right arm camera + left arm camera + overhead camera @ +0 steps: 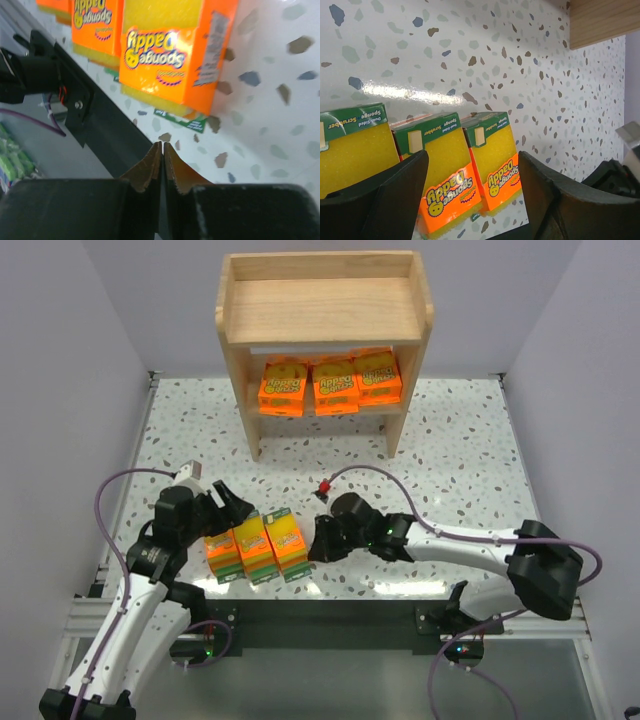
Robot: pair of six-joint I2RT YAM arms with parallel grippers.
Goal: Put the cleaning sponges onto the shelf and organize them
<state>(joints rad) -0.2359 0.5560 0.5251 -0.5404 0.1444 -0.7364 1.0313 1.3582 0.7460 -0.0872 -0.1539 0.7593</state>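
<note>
Three yellow-and-green sponge packs point(253, 545) stand in a row near the table's front edge. Three flat orange packs point(335, 385) sit on the lower tier of the wooden shelf point(325, 310); its top tier holds nothing. My left gripper point(232, 505) is open and empty, just behind the row's left end. In the left wrist view the packs point(442, 170) show between and beyond my gripper's point(470, 200) spread fingers. My right gripper point(318, 540) is shut and empty, just right of the rightmost pack point(170, 55). Its fingertips point(163, 150) hover over the speckled table.
The black front rail point(330, 620) runs just below the packs and shows in the right wrist view point(100, 130). A shelf leg point(600, 20) shows at the top right of the left wrist view. A cable with a red connector point(324, 486) arcs over the right arm.
</note>
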